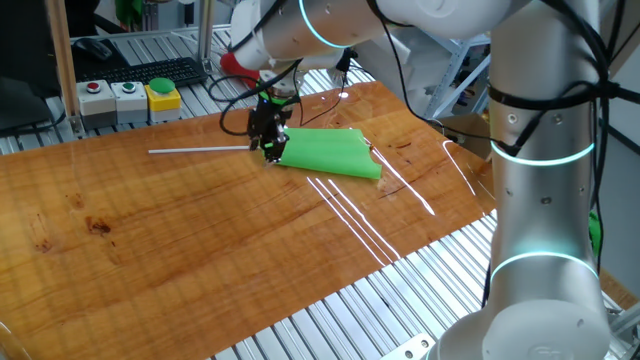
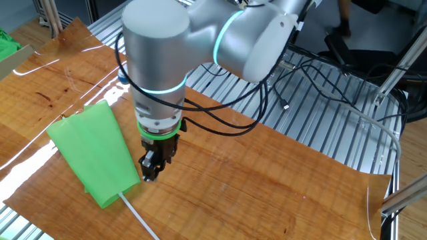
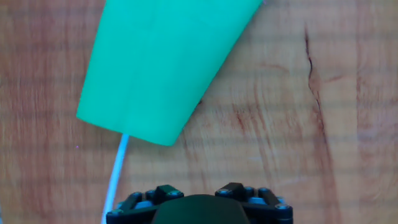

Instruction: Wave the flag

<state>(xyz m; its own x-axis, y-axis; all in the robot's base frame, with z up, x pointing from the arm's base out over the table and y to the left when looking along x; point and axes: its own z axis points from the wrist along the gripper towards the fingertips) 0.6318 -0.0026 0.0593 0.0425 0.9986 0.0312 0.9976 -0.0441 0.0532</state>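
Observation:
The flag lies flat on the wooden table: a bright green cloth (image 1: 325, 152) with a thin pale stick (image 1: 195, 151) running out to the left. It also shows in the other fixed view, cloth (image 2: 97, 153) and stick (image 2: 137, 213), and in the hand view, cloth (image 3: 161, 62) and stick (image 3: 118, 168). My gripper (image 1: 270, 148) hovers low over the table, where the stick leaves the cloth. In the other fixed view the gripper (image 2: 149, 172) sits just beside the cloth's corner. In the hand view the gripper (image 3: 200, 191) is open and empty, with the stick to its left.
A button box (image 1: 130, 98) and a keyboard (image 1: 150, 72) stand behind the table's far left. A red object (image 1: 235, 62) lies behind the arm. Another green cloth (image 2: 7, 43) lies off the table's corner. Slatted metal framing (image 2: 320, 113) surrounds the board.

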